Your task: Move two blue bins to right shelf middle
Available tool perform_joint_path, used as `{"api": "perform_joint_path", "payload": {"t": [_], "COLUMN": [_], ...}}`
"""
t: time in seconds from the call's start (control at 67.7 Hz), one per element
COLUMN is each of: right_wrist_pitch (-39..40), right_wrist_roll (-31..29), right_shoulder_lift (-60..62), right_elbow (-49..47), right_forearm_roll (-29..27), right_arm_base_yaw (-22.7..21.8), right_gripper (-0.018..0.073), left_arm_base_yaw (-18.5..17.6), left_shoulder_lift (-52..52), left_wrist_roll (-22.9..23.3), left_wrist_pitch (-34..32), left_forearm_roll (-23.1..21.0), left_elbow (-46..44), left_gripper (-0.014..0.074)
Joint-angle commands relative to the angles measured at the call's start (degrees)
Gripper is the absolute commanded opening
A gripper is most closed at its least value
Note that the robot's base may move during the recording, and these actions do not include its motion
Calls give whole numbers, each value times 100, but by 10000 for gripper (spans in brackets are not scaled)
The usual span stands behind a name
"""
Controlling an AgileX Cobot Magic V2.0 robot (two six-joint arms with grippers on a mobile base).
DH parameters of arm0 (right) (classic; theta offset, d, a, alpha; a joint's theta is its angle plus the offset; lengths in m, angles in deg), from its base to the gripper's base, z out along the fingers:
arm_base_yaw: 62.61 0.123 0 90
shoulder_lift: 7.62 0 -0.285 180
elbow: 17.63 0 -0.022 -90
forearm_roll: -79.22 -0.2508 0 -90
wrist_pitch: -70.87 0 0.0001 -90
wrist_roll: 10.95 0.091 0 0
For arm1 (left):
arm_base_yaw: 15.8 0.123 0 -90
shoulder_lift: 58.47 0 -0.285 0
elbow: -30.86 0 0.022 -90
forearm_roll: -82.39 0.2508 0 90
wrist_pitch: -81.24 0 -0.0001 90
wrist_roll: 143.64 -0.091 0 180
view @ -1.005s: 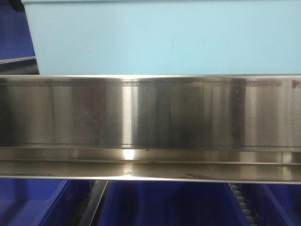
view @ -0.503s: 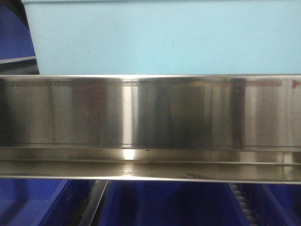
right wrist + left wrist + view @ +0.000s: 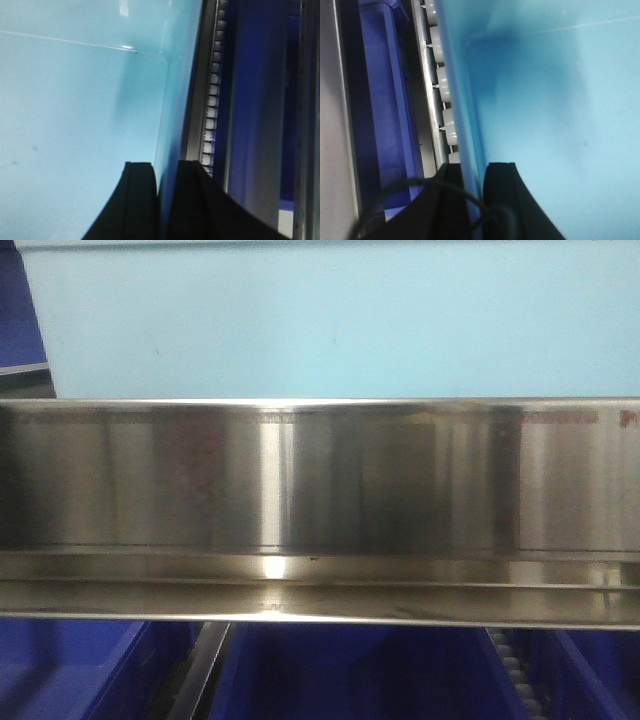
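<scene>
SHELF BAY, front cam: the pale-blue bin [image 3: 340, 320] fills the top of the shot above a brushed-steel shelf rail [image 3: 320, 490], its bottom edge hidden behind the rail. Vs. half a sec. ago, the bin's left edge sits further left in the picture. That leaves only a thin sliver of dark-blue crate [image 3: 18, 310] showing beside it (the rail itself looks unchanged). More dark-blue crates [image 3: 350, 680] and a roller track [image 3: 510, 665] lie below the rail.

Writing: faint reddish marks near the rail's right end [image 3: 560, 418], too smeared to read; no brand visible.

Left wrist cam: the left fingers [image 3: 505, 200] straddle the bin's side wall, one inside and one outside, closed narrow on it. White rollers [image 3: 442, 90] run just beside the bin's outer wall, w/ a dark-blue crate [image 3: 380, 100] beyond them and a black cable [image 3: 420, 187] looping near the lens.

Right wrist cam: the right fingers [image 3: 140, 200] pinch the opposite wall of the bin the same way, narrow, one either side. A second roller strip [image 3: 212, 100] lies just outside that wall.
</scene>
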Motion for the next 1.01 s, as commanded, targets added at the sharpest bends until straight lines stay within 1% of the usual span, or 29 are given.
{"api": "perform_joint_path", "payload": {"t": [0.0,0.118,0.31,0.458,0.724,0.857,0.99], "right_wrist_pitch": [10,80,272,320,335,312,240], "right_wrist_roll": [-27,-27,-27,-27,-27,-27,-27], "right_shoulder_lift": [69,300,783,1071,1207,1207,1207], "right_elbow": [-45,-45,-110,-538,-1773,-2050,-2063], "right_forearm_roll": [85,96,326,426,473,473,473], "right_arm_base_yaw": [3,3,3,3,3,3,3], "right_gripper": [-153,-153,-153,-153,-153,-153,-153], "left_arm_base_yaw": [-6,-6,-40,-153,-386,-411,-411], "left_shoulder_lift": [-43,-103,-431,-743,-1029,-1033,-1033], "left_wrist_roll": [-24,-24,-24,-24,-24,-24,-24], "left_wrist_pitch": [-22,-22,-22,-22,-155,-255,-337], "left_forearm_roll": [-66,-66,-66,-17,0,-10,-10], "left_elbow": [-125,-339,-723,-1059,-1803,-2194,-2256], "left_gripper": [-111,-111,-111,-111,-111,-111,-111]}}
